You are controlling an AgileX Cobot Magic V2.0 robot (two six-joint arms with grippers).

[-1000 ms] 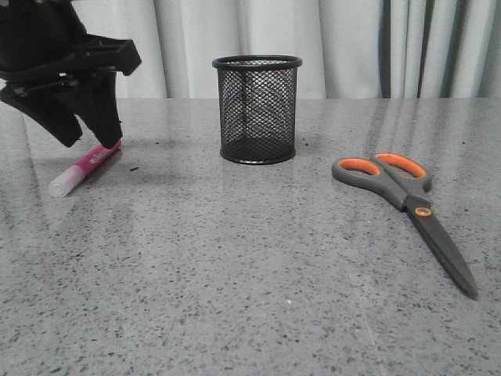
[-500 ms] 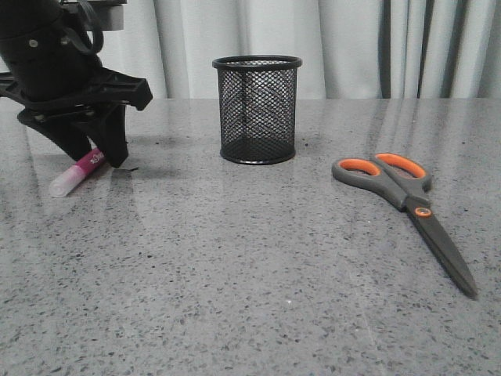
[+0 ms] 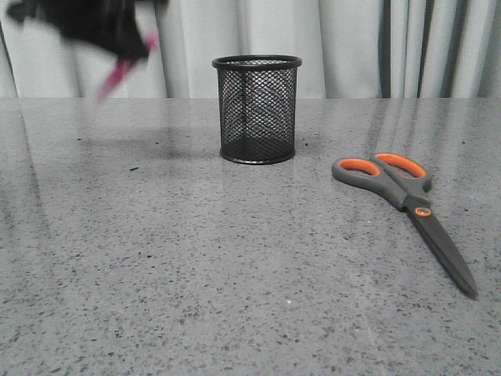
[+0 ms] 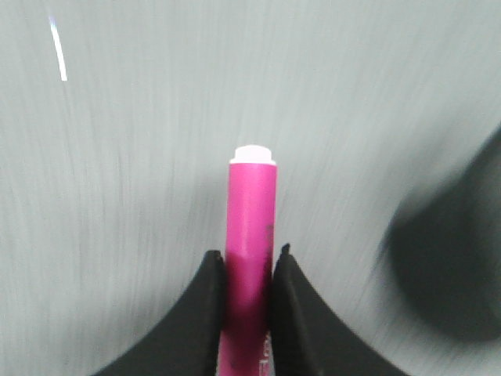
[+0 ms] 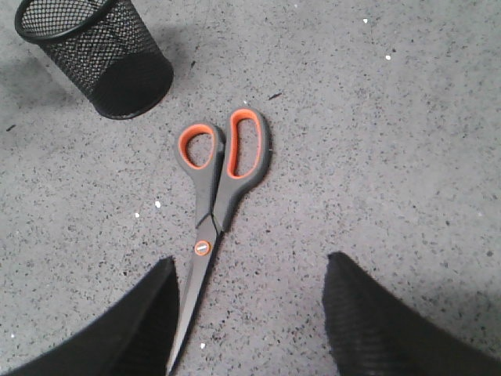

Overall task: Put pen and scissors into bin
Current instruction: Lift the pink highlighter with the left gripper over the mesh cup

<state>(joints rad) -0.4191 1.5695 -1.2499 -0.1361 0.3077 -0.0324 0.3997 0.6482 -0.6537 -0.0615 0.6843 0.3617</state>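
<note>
1. Left tool: dark fingers clamped on the pink marker, one finger on each side of the barrel. In the front view it is a blurred black mass raised well above the table at the upper left, in front of the curtain.

2. Pink marker: magenta barrel with a whitish end, held between the left tool's fingers and clear of the table. In the front view it is a pink streak tilted downward from the tool, left of the pen cup and apart from it.

3. Black wire-mesh pen cup: stands upright on the table near the centre rear, solid rim and base. The right wrist view shows it beyond the scissors' handles and not touching them.

4. Scissors: lie flat on the table to the right of the pen cup, well apart from it. Grey handles with orange inner loops point toward the rear, orange pivot screw, dark blades closed and pointing toward the front right. In the right wrist view they lie just ahead of the tool.

5. Right tool: fingers spread wide, nothing between them; it hangs above the table near the scissors' blades.

6. Table: grey speckled stone-look surface.

7. Curtain: pale pleated fabric behind the table.
</note>
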